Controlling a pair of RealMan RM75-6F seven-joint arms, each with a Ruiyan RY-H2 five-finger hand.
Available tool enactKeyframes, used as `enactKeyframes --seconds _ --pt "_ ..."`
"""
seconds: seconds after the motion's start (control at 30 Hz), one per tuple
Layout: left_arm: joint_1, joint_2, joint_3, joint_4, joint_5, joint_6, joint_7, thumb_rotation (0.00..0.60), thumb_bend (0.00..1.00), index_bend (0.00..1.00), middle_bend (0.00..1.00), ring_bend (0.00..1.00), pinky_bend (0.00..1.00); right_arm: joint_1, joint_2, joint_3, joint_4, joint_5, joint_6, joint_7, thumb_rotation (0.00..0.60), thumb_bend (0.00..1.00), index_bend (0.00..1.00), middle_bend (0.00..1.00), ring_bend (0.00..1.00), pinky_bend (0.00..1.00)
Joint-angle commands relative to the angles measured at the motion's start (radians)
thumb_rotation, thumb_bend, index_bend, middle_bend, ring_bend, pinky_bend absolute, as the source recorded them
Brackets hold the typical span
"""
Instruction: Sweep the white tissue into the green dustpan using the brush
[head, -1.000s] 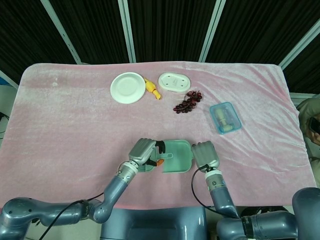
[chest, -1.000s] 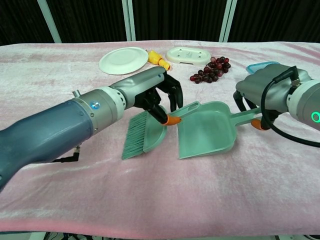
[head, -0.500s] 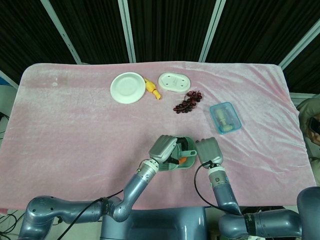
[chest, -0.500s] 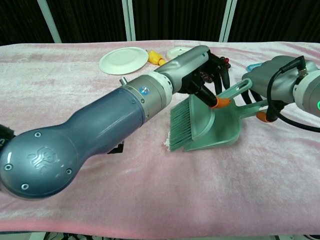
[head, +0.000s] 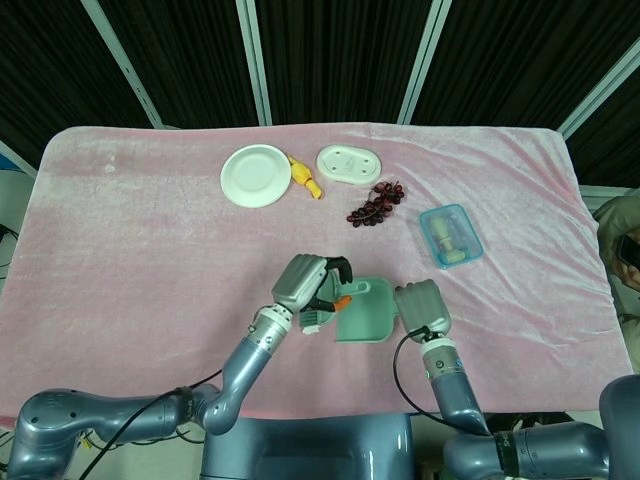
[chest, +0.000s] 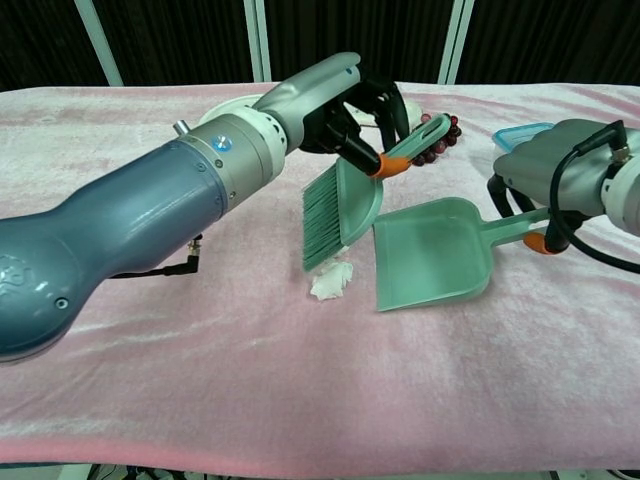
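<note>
Fingers (chest: 345, 110) of left hand (chest: 350, 115) clamped on brush (chest: 335, 205) handle, bristles down just over white tissue (chest: 331, 281) near counter's front edge, poised to push rightward. Right hand (chest: 545, 180) grips green dustpan (chest: 432, 255) handle, mouth facing tissue.

The head view looks almost straight down from high above the counter (head: 150, 240), taking in its whole pink cloth from the far edge by the dark curtains to the near edge, with both arms entering from the bottom. The chest view sits low at the near edge and faces forward across the cloth, very close, so the left arm (chest: 150, 230) fills much of it. Both views share the middle of the counter: the green dustpan (head: 365, 318) (chest: 432, 252), the brush (head: 320, 318) (chest: 335, 210), and further back the white plate (head: 256, 176) and the grapes (head: 375, 204).
</note>
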Motion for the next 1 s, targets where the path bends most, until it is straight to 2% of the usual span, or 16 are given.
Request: enactKeyframes --seconds 0.03,0.37,0.77,1.0 --pt "0.019 0.019 0.022 -0.017 0.001 0.005 -0.003 0.600 0.36 0.64 0.67 0.87 1.00 -0.004 0.004 -0.005 -0.005 -0.003 0.003 0.003 0.600 0.48 0.71 0.67 0.67 0.76" --pt "0.060 0.039 0.073 -0.005 -0.013 0.000 -0.020 0.600 0.36 0.64 0.67 0.87 1.00 -0.004 0.000 -0.009 -0.007 -0.005 0.001 0.006 0.600 0.48 0.71 0.67 0.67 0.76" --pt "0.007 -0.072 0.053 0.129 -0.018 -0.051 -0.063 0.600 0.36 0.64 0.67 0.87 1.00 -0.004 -0.011 -0.010 0.023 0.005 -0.013 0.016 0.600 0.48 0.71 0.67 0.67 0.76" --pt "-0.048 -0.137 0.011 0.175 0.018 -0.060 -0.099 0.600 0.36 0.64 0.67 0.87 1.00 -0.003 -0.004 -0.005 0.035 0.010 -0.025 0.025 0.600 0.48 0.71 0.67 0.67 0.76"
